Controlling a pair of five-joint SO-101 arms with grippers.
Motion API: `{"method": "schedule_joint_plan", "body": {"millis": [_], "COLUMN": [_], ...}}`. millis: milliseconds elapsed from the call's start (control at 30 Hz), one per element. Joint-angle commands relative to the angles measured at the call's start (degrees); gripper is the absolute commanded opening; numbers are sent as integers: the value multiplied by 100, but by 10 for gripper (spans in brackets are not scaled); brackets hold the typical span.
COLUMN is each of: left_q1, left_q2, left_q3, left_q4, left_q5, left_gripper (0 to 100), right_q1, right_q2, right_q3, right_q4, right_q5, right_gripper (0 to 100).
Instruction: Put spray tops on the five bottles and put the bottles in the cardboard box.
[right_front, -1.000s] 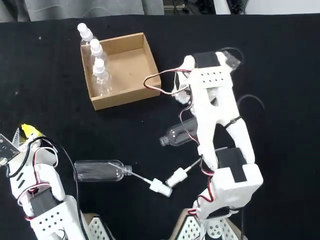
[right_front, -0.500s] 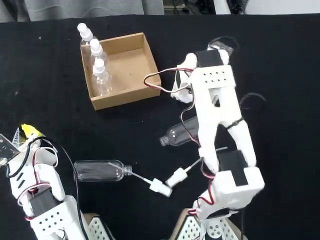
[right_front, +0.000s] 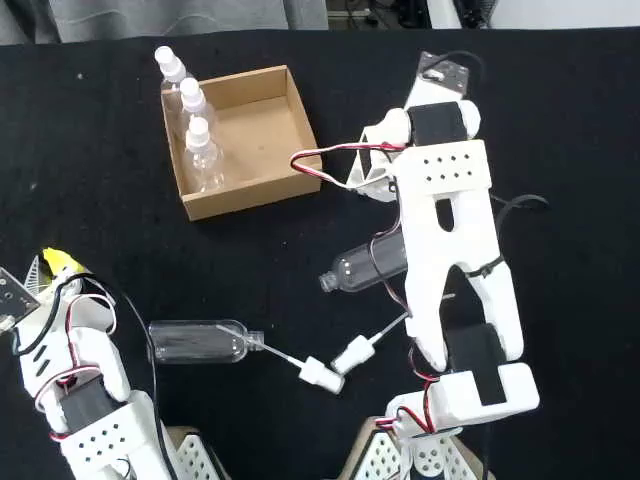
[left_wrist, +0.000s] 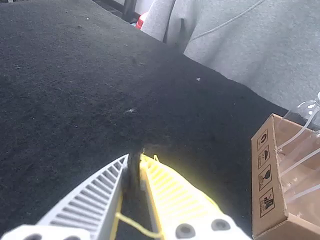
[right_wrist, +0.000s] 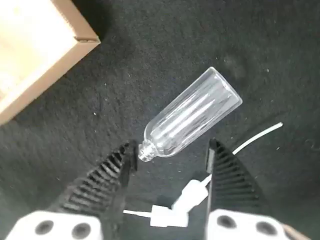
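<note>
— At the near left corner of the worktop (right_front: 100, 200), what is the left claw (left_wrist: 134, 159) doing?

— It points out over the black cloth. Its white and yellow fingers are pressed together with nothing between them.

— And just beyond, toward the middle?

— One clear bottle (right_front: 198, 342) lies on its side with its neck toward the right arm. A thin tube runs from that neck to a spray top (right_front: 320, 376) lying on the cloth. A second spray top (right_front: 352, 355) lies just beside the first, and its tube slants away under the right arm.

— The other loose bottle?

— A little farther off lies the uncapped bottle (right_wrist: 192, 112). In the high view it is partly under the right arm. The right claw (right_wrist: 172, 147) hangs above it with its fingers half open, one on either side of the neck end, gripping nothing. Whether they touch the bottle I can't tell.

— Farthest back?

— The cardboard box (right_front: 300, 130) is at the far left, with its top open. Three capped bottles (right_front: 200, 150) stand upright in a row along its left wall.
</note>
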Motion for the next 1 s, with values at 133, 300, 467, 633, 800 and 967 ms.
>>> {"method": "schedule_joint_plan", "body": {"millis": [133,300,467,633,800,967], "left_q1": [-22,-22,-22,-22,-13,-13], "left_q2": [-53,-53,-53,-53,-53,-53], "left_q3": [127,127,127,127,127,127], "left_q4": [-149,-149,-149,-149,-149,-149], "left_q5": [-44,-44,-44,-44,-44,-44], "left_gripper": [33,33,33,33,33,33], "right_q1": [510,519,484,475,475,475], "right_q2": [-303,-295,-295,-303,-303,-295], "right_q3": [-251,-251,-180,207,505,549], "right_q4": [167,167,167,158,158,149], "right_q5": [1960,3156,4141,5213,6242,6919], "right_gripper": [191,191,191,191,194,195]}}
